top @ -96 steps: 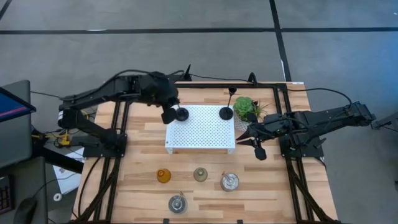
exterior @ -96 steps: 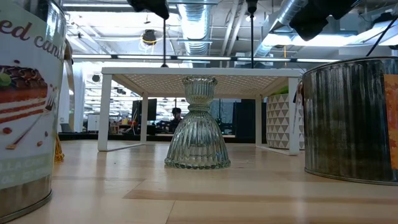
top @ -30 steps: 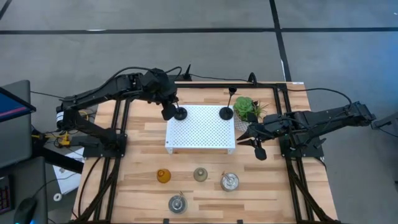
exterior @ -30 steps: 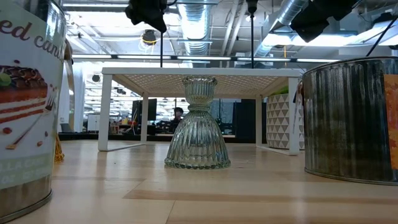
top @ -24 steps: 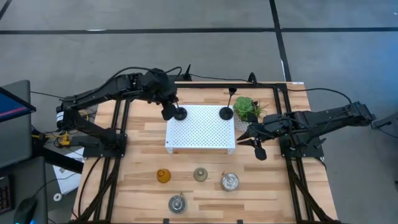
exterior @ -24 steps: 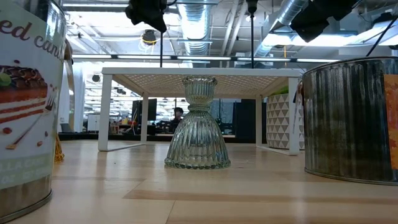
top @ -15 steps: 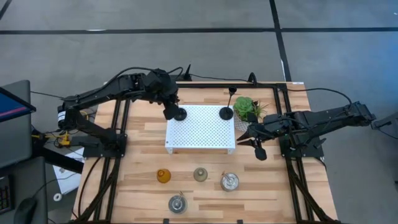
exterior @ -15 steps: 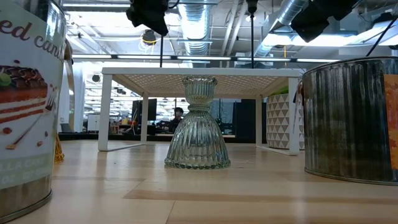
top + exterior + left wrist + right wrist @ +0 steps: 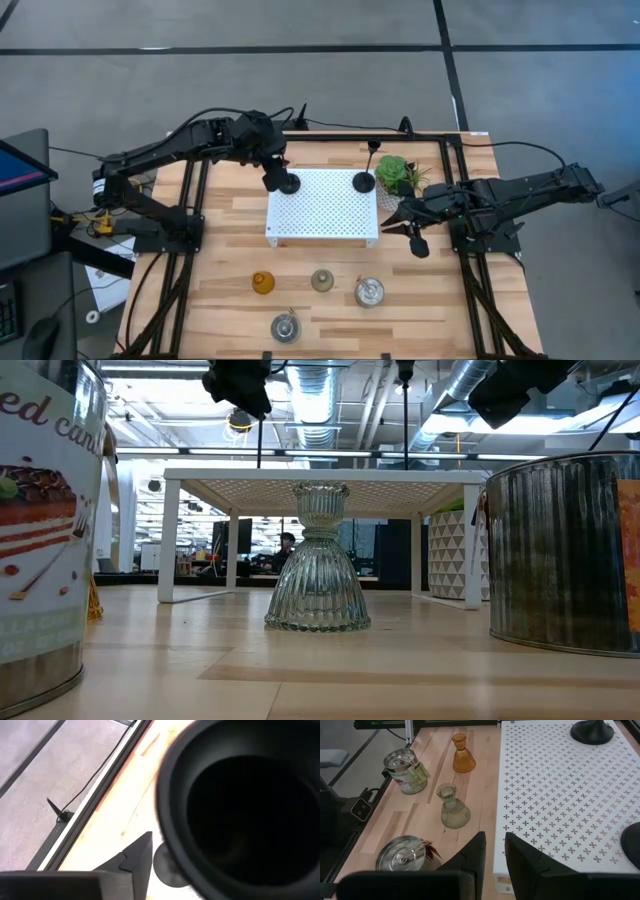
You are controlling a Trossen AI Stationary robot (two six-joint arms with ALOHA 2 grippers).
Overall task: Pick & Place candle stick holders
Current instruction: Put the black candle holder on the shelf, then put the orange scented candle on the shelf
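A black candle stick holder [image 9: 288, 184] stands on its round base at the far left corner of the white perforated tray [image 9: 322, 215]. My left gripper [image 9: 273, 177] hangs open at its top; the holder's dark cup [image 9: 240, 815] fills the left wrist view, with one finger [image 9: 137, 860] beside it and the other hidden. A second black holder [image 9: 364, 181] stands on the tray's far right. On the table nearer me stand an amber holder [image 9: 262, 283], a grey-green one [image 9: 322, 280] and two silver cups [image 9: 369, 291] [image 9: 285, 327]. My right gripper [image 9: 415, 240] waits slightly open by the tray's right edge.
A green potted plant [image 9: 395, 172] stands just right of the tray's far right corner, close to my right arm. The tray stands on legs [image 9: 168, 540] above the wooden table. Bare wood lies left of the tray and along the near edge.
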